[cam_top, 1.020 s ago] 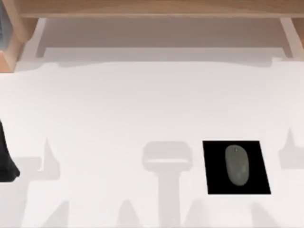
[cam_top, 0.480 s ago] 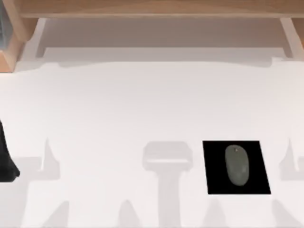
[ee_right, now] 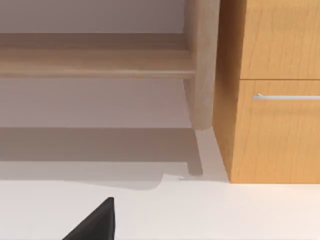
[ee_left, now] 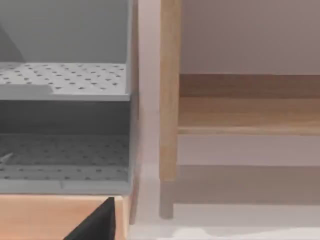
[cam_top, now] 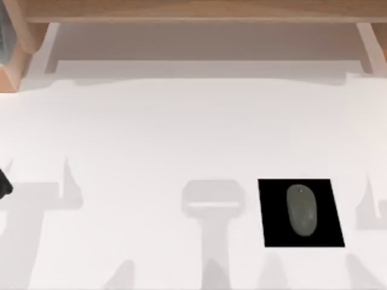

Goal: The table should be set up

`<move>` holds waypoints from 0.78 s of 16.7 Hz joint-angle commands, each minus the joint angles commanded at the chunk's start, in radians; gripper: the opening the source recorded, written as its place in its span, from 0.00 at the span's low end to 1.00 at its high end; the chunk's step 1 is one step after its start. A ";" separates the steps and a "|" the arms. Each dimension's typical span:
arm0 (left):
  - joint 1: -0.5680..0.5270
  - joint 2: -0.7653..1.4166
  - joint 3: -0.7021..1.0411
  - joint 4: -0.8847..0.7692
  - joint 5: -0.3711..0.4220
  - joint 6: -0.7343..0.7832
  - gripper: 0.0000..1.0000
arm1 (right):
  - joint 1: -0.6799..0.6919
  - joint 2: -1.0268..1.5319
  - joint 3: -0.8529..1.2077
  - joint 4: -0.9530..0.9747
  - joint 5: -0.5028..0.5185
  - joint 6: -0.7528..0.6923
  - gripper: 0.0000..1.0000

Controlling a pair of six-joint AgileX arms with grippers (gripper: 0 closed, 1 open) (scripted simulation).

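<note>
Now at the table [cam_top: 181, 133], our arms barely in sight.

At the left edge we see a dark bit of our left arm [cam_top: 3, 184]; whether our left gripper is open or closed, we cannot tell, and the same goes for the right. Toward the near right corner of the white table lies a black pad [cam_top: 272, 232] with a grey mouse [cam_top: 302, 209] resting on it. Along the far edge runs a wooden shelf [cam_top: 193, 11].

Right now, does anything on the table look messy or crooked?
Nothing stands out. The grey mouse lies squarely on the black pad, and the pad sits straight on the white table toward its right side. No spills or damage show.
</note>
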 joint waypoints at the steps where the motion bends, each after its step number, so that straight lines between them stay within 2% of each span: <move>1: -0.016 0.066 0.073 0.002 -0.012 -0.001 1.00 | 0.000 0.000 0.000 0.000 0.000 0.000 1.00; 9: -0.168 0.758 0.866 -0.006 -0.143 -0.001 1.00 | 0.000 0.000 0.000 0.000 0.000 0.000 1.00; 13: -0.239 1.111 1.200 -0.027 -0.211 0.004 1.00 | 0.000 0.000 0.000 0.000 0.000 0.000 1.00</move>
